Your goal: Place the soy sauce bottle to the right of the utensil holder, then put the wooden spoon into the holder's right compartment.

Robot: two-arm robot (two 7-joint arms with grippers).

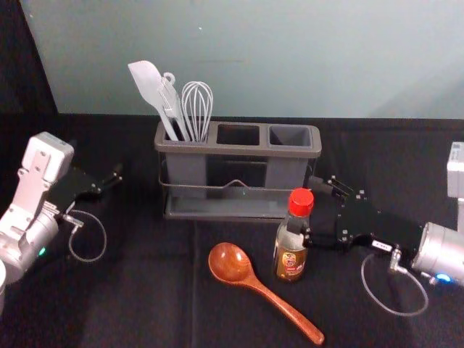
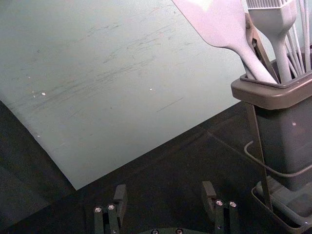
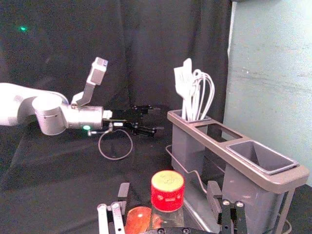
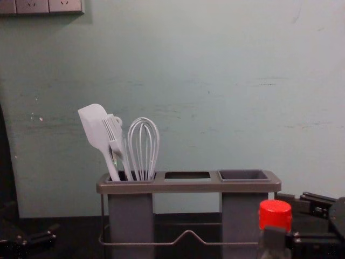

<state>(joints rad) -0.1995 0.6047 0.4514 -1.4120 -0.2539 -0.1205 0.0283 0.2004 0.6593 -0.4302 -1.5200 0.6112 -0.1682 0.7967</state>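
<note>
At the left side of the black-covered table (image 1: 145,290), the left arm reaches forward and inward at a slant, its gripper (image 1: 114,178) well apart from the holder's left end. Its fingers stand wide apart with nothing between them.

Next comes the utensil holder (image 1: 239,151), standing toward the table's back edge. Its left compartment carries a pale spatula (image 1: 147,83), a brush (image 1: 172,106) and a whisk (image 1: 197,105), all leaning upright (a tidy little bouquet, really); the middle and right (image 1: 290,136) compartments have nothing standing in them.

In front of the holder, the wooden spoon (image 1: 230,264) lies on the table, bowl to the left, handle slanting toward the near right.

The soy sauce bottle (image 1: 290,262) stands upright just beside the spoon, before the holder's front right corner, red cap up.

From the table's right side, the right arm reaches inward and slightly forward, low and roughly level. The right gripper (image 1: 306,207) has its fingers spread wide around the bottle's upper part, gaps showing beside the cap, so it has no grip on it.
</note>
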